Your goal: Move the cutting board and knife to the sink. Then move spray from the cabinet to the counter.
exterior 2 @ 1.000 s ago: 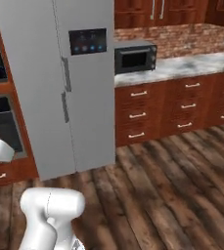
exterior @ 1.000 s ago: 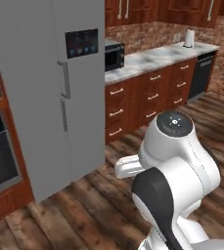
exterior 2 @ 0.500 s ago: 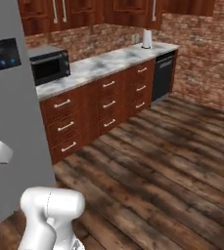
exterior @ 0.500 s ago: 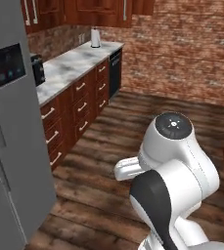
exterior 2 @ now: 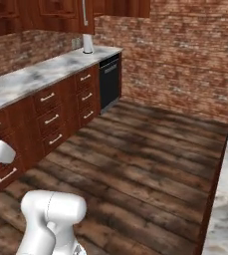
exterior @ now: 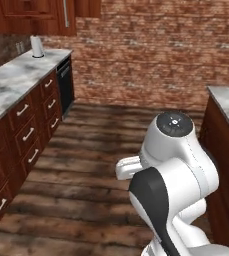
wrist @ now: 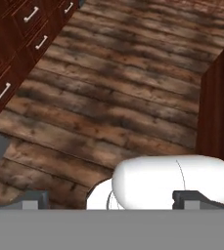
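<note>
Taking the black dishwasher panel (exterior: pixel 65 82) set into the cabinet run as the fixed mark: to its left stretches the white-grey marble desk (exterior: pixel 13 85) with grey and brownish veins, carried on reddish-brown wooden drawers (exterior: pixel 27 134) with silver handles. On the far end of that desk, above the dishwasher, stands a white paper-towel roll (exterior: pixel 36 46), upright, close under the reddish-brown wall cabinets (exterior: pixel 33 15). From the right base camera the same desk (exterior 2: pixel 46 72) runs back to the same roll (exterior 2: pixel 87 43), with the dishwasher (exterior 2: pixel 108 81) just below it.

Right of the dishwasher a red brick wall (exterior: pixel 156 55) closes the room, and dark wooden floor planks (exterior: pixel 91 165) spread out in front of it. Further right, the white arm with dark joints (exterior: pixel 173 190) stands folded over the open floor, well away from the drawers. Beyond it, at the right edge, is the end of a second marble-topped desk (exterior: pixel 228 102) on dark wood.

The jaws (wrist: pixel 111 200) hang wide apart with nothing between them, their two small dark tips (wrist: pixel 35 197) pointing down at bare floor planks (wrist: pixel 113 97), with the drawers off to the upper left of the hand camera.
</note>
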